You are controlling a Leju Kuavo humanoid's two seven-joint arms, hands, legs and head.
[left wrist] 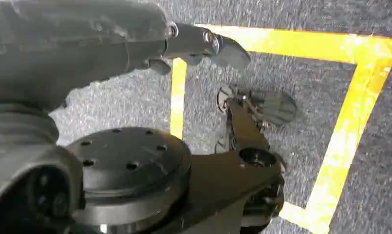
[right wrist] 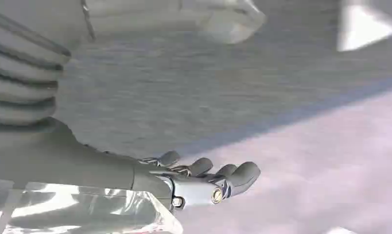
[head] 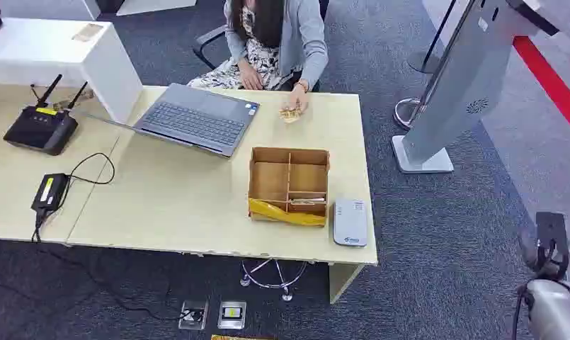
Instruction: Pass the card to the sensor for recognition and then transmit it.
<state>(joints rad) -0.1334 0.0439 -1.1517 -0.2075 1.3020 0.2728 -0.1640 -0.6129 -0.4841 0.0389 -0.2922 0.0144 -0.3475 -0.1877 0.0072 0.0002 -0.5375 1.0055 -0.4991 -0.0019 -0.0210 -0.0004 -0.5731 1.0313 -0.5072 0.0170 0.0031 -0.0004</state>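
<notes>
A white card reader lies flat at the desk's near right corner. Beside it stands an open cardboard box with dividers and yellow tape along its front; a card lies in its near right compartment. A seated person's hand rests on a small pile of cards at the desk's far edge. My right arm hangs low, right of the desk over the carpet. My right hand holds nothing, fingers stretched out. My left hand hangs above the floor, thumb extended, nothing in it.
An open laptop sits in front of the person. A black router and a power adapter lie on the adjoining left desk. A grey kiosk stand rises right of the desk. Yellow floor tape runs beneath my left hand.
</notes>
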